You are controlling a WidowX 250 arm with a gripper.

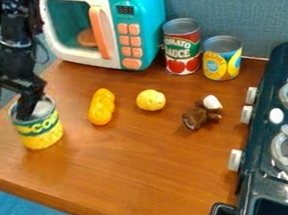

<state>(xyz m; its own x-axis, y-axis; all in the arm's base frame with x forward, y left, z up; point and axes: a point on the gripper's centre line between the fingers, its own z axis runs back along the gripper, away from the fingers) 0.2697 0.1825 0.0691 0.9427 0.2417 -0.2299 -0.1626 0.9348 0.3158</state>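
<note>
The arm is cut off by the top edge, and one finger of the black gripper hides part of the top of the yellow-and-green can at the table's left side. The fingers stand spread apart — one over the can's top, the other up and left of it — and whether they touch it is hard to tell.
</note>
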